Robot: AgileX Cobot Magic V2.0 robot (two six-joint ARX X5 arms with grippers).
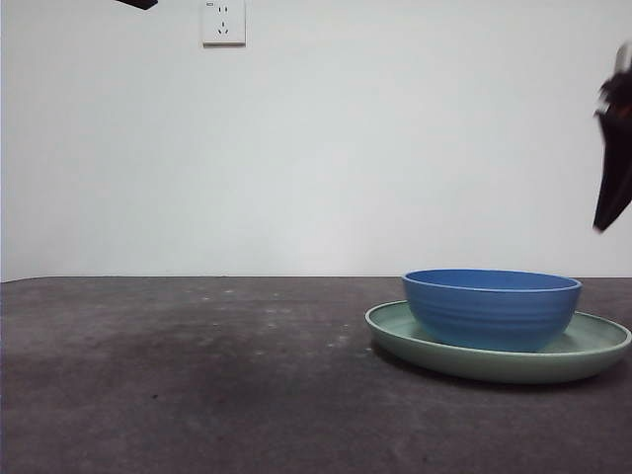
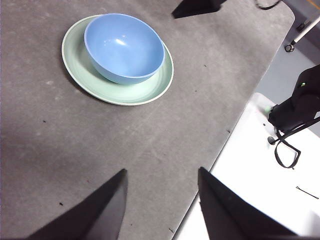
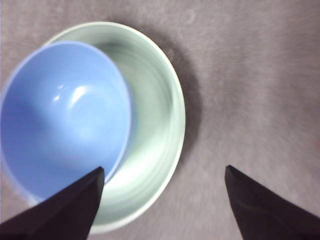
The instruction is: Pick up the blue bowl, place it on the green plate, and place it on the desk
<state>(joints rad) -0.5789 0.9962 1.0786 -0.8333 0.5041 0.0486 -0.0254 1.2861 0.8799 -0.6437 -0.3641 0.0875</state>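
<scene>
Now the blue bowl (image 1: 492,308) is sitting on the green plate (image 1: 592,354); above it, the right end effector (image 3: 162,200) is gaping wide, holding nothing.

Right gripper (image 3: 162,172): above the table, jaws spread wide, nothing between them; shows as a dark tip at the front view's right edge.
Left gripper (image 2: 162,175): well back, raised, jaws apart, nothing between them.
</scene>
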